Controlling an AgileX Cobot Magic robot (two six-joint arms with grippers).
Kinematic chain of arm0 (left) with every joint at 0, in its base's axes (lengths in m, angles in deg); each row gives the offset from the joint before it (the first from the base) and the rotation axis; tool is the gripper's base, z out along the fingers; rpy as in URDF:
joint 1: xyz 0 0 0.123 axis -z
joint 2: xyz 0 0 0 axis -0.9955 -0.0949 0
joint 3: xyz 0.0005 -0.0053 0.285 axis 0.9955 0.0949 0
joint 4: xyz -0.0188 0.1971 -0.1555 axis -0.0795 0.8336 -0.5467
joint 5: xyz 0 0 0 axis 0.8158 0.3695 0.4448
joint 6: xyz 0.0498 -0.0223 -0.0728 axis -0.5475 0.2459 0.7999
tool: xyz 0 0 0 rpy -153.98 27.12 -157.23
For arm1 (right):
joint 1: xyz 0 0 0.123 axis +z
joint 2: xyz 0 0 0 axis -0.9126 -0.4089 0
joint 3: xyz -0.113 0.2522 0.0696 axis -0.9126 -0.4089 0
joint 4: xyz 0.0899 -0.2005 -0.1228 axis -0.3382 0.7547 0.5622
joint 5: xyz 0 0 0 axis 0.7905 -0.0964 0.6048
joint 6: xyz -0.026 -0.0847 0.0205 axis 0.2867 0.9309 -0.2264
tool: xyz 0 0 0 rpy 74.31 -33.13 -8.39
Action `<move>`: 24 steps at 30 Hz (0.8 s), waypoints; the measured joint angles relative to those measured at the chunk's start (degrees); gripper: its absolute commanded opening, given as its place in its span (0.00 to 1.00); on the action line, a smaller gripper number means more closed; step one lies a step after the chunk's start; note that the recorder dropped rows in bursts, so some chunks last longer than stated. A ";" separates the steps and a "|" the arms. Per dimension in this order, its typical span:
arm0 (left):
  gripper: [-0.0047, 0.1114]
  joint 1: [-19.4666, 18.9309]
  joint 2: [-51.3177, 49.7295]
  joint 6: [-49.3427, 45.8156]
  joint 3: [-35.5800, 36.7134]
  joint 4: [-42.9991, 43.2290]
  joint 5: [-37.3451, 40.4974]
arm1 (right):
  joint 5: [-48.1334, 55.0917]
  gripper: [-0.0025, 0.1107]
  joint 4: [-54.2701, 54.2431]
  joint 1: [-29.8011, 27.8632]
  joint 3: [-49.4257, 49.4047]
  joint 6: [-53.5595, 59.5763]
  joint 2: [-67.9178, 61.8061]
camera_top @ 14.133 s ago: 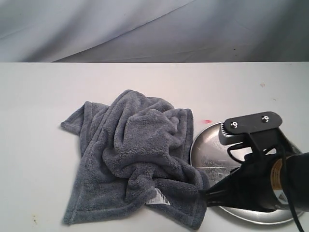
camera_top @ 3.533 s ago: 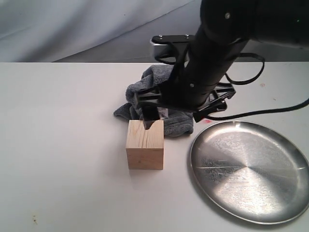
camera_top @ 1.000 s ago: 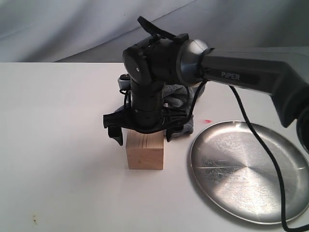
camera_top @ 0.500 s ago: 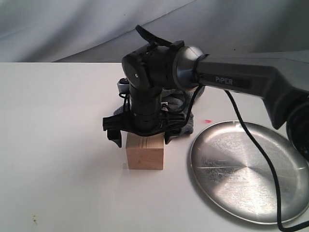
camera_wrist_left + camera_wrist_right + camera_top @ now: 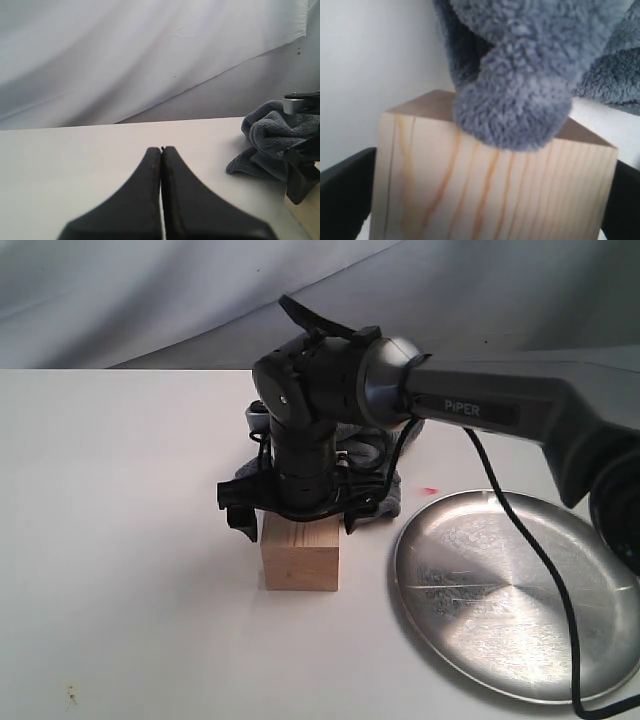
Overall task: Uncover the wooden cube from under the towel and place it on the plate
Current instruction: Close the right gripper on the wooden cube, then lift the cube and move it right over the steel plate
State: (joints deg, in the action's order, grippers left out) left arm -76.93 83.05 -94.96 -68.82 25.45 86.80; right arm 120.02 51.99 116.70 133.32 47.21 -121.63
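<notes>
A grey draped backdrop (image 5: 150, 300) hangs behind a white table (image 5: 120, 620). The right arm (image 5: 500, 405) reaches in across the silver plate (image 5: 520, 640), which lies on the table's right side. The towel (image 5: 272, 142) sits bunched behind the cube (image 5: 300, 555); in the right wrist view one fold overlaps the cube's top edge. The cube stands on the table just left of the plate. The right gripper (image 5: 298, 525) is spread wide, one finger on either side of the cube. The left gripper (image 5: 161, 150) has its fingers pressed together.
</notes>
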 measured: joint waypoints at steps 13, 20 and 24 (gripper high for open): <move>0.04 0.00 0.00 0.00 0.00 0.00 0.00 | 1.99 0.02 -0.12 0.00 0.00 -0.22 -0.56; 0.04 0.00 0.00 0.00 0.00 0.00 0.00 | 4.71 0.02 -0.41 0.17 0.00 1.56 -0.06; 0.04 0.00 0.00 0.00 0.00 0.00 0.00 | 5.88 0.02 -0.41 1.13 -0.10 2.24 2.59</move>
State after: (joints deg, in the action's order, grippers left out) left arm -76.93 83.05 -94.96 -68.82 25.45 86.80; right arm 125.91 51.57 117.82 133.22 49.44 -119.04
